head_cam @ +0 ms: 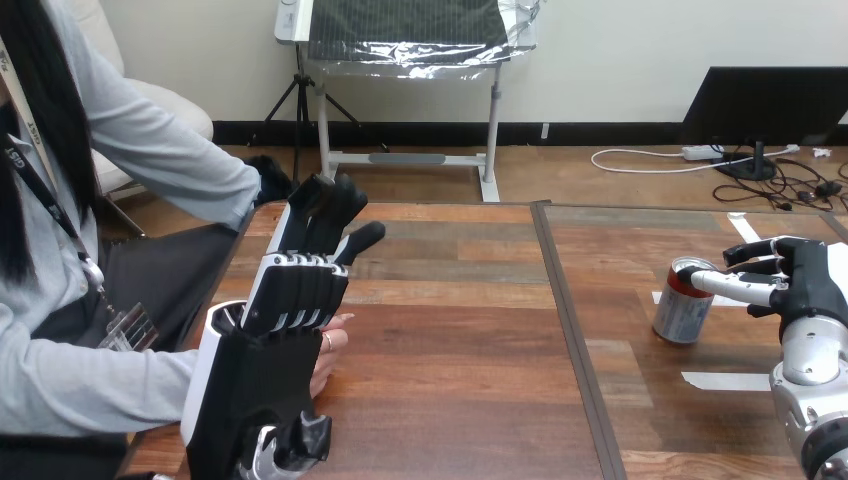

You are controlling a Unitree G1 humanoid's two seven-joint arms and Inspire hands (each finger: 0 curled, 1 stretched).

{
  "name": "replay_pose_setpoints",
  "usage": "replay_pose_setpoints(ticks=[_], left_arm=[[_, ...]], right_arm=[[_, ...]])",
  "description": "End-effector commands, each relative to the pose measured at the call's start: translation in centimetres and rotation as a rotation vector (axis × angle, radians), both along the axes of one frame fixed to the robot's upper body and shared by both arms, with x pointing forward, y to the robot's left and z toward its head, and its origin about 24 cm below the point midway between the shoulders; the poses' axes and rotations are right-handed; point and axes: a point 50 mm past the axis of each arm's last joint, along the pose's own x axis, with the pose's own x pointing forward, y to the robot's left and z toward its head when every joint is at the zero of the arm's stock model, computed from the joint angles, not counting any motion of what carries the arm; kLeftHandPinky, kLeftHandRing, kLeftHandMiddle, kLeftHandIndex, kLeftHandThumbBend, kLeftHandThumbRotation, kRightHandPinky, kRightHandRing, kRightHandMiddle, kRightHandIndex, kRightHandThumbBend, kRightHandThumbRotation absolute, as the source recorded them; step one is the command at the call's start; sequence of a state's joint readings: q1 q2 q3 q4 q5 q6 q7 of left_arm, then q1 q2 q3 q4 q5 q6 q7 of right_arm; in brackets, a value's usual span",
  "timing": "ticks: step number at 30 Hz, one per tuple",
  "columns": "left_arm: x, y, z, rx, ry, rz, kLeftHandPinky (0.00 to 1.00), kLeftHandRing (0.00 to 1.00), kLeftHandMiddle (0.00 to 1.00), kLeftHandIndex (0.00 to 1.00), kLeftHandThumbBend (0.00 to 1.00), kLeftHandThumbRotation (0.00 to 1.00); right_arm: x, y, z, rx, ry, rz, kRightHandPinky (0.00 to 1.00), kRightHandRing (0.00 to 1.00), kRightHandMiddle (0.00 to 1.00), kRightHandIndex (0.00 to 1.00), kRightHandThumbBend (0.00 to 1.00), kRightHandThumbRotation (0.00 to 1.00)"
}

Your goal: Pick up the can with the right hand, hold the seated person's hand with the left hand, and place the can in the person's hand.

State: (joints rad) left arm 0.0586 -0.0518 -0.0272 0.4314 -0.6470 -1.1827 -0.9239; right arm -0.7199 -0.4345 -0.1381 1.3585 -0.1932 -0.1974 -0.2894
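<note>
Left hand (262,385) stands with its back to the camera, fingers straight and spread upward, gripping nothing. The person's hand (332,352) peeks out from behind its palm on the thumb side; whether the two touch cannot be told. Right hand (802,288) is open too, its fingers (735,286) stretched almost straight, only one reaching over the can's top edge. The can stands upright on the table (460,340) just off the other fingertips, well apart from the left hand.
</note>
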Motion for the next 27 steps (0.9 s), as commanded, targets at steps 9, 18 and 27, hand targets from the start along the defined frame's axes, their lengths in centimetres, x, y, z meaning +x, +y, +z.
replay_pose_setpoints(ticks=[9, 18, 27], left_arm=[[1.01, -1.15, 1.12, -0.041, -0.067, -0.035, 0.87, 0.96, 0.96, 0.97, 0.87, 0.72], [1.02, -1.19, 1.07, -0.038, -0.070, -0.029, 0.87, 0.97, 0.96, 0.97, 0.86, 0.71], [1.07, -1.20, 1.02, -0.027, -0.077, -0.021, 0.83, 0.96, 0.96, 0.97, 0.80, 0.73]], right_arm=[[2.59, 1.06, 3.83, 0.001, -0.167, 0.030, 0.43, 0.47, 0.49, 0.48, 0.88, 0.00], [2.59, 1.08, 3.89, 0.003, -0.179, 0.032, 0.43, 0.46, 0.49, 0.48, 0.87, 0.00], [2.56, 1.15, 3.92, 0.009, -0.195, 0.037, 0.42, 0.46, 0.49, 0.49, 0.87, 0.00]])
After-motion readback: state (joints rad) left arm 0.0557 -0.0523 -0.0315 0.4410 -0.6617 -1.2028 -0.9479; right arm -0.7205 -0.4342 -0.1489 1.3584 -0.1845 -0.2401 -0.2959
